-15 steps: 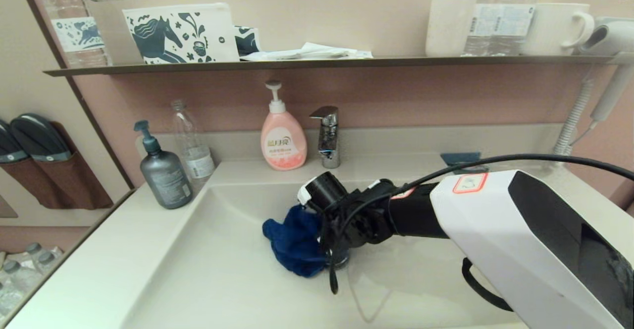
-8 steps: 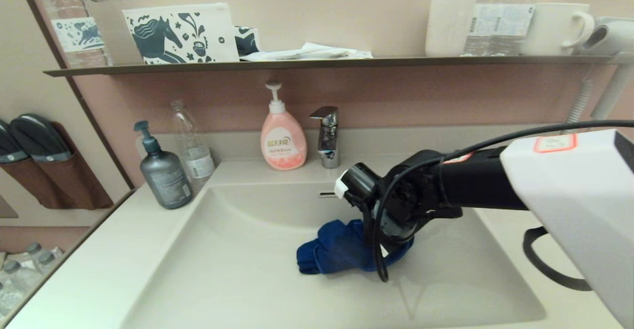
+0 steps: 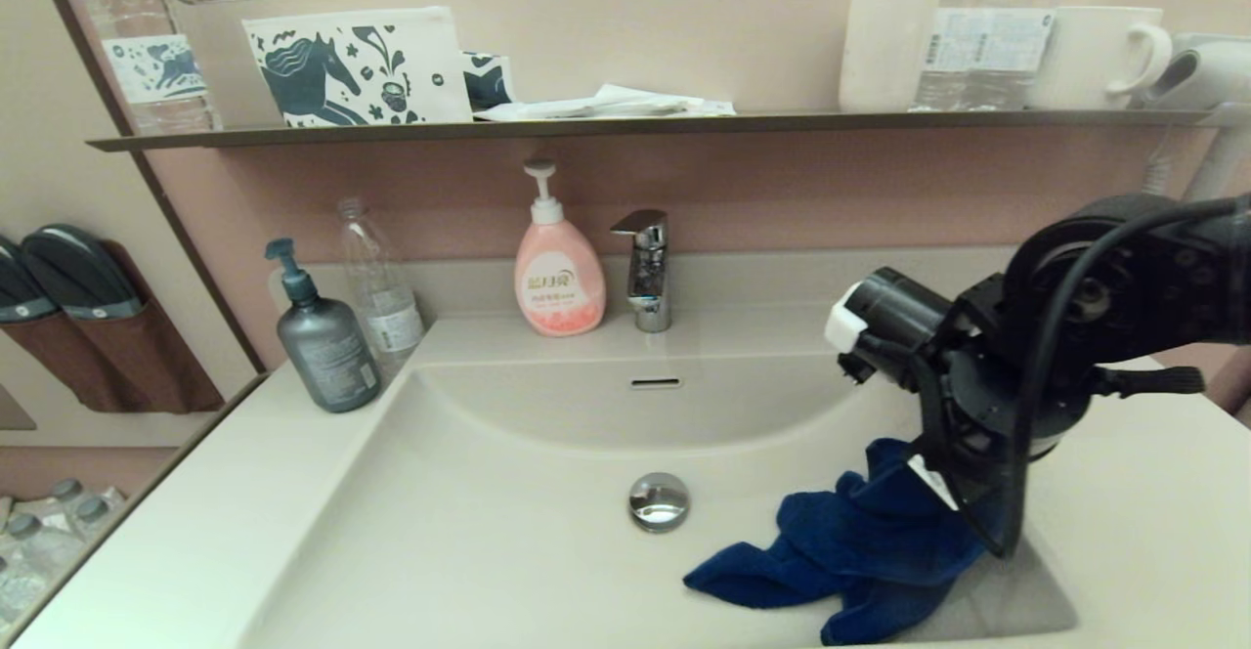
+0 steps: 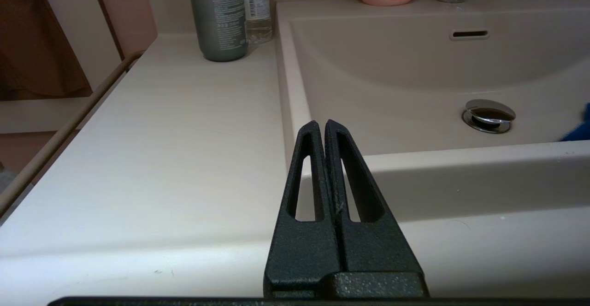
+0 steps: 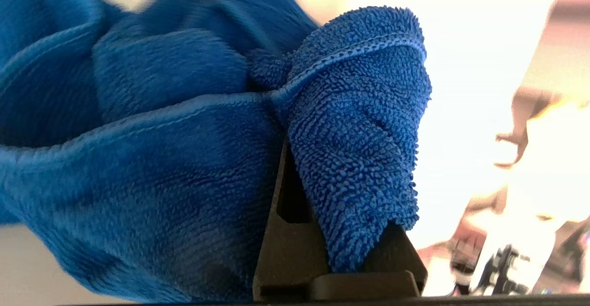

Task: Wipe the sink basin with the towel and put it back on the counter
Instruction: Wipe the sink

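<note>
The royal-blue towel (image 3: 860,551) trails down the right slope of the off-white sink basin (image 3: 489,502), its lower folds lying on the basin floor. My right gripper (image 3: 940,495) is shut on the towel's upper end, just above the basin's right side. In the right wrist view the towel (image 5: 184,158) is bunched over the dark fingers (image 5: 288,246) and hides their tips. The chrome drain plug (image 3: 659,500) and the overflow slot (image 3: 656,382) are uncovered. The counter (image 3: 1153,493) lies to the right of the gripper. My left gripper (image 4: 320,124) is shut and empty, parked above the counter's front edge by the basin's left corner.
A grey pump bottle (image 3: 324,346) and a clear water bottle (image 3: 381,287) stand on the left counter. A pink soap dispenser (image 3: 559,278) and the chrome faucet (image 3: 647,268) stand behind the basin. A dark shelf (image 3: 635,124) with mugs runs above.
My right gripper has dragged the towel from the basin's middle-left, across the drain, to the right side and risen a little. The drain plug now shows. The left arm is still.
</note>
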Controlling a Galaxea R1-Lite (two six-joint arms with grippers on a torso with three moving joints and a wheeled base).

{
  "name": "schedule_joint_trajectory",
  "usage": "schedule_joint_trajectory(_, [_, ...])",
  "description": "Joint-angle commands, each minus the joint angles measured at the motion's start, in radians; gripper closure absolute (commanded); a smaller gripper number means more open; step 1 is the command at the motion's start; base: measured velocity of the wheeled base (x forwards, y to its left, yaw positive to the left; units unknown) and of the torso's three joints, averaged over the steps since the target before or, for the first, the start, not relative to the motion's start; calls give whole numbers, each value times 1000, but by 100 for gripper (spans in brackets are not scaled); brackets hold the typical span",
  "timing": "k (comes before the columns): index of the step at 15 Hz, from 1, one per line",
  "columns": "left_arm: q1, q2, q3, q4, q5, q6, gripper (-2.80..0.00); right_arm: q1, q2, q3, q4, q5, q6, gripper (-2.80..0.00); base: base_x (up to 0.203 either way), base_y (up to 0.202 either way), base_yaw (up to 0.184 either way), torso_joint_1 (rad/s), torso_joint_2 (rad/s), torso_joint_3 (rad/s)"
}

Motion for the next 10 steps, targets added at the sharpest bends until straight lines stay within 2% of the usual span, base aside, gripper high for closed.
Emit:
schedule_joint_trajectory(1, [0,1,0,-1,0,0,0,-72,-164,59,14,-4,-4,0,0,0,0,0,0,0])
schedule_joint_trajectory(4, [0,1,0,-1,0,0,0,-226,-295,67,58,4,-63,0,0,0,0,0,0,0])
schedule_joint_trajectory(7, [0,0,0,-1,0,0,0,-422,-363,66,65,24,-132,0,0,0,0,0,0,0])
schedule_joint_trajectory(10, [0,1,0,-1,0,0,0,-641,-398,15,44,109,-208,0,0,0,0,0,0,0])
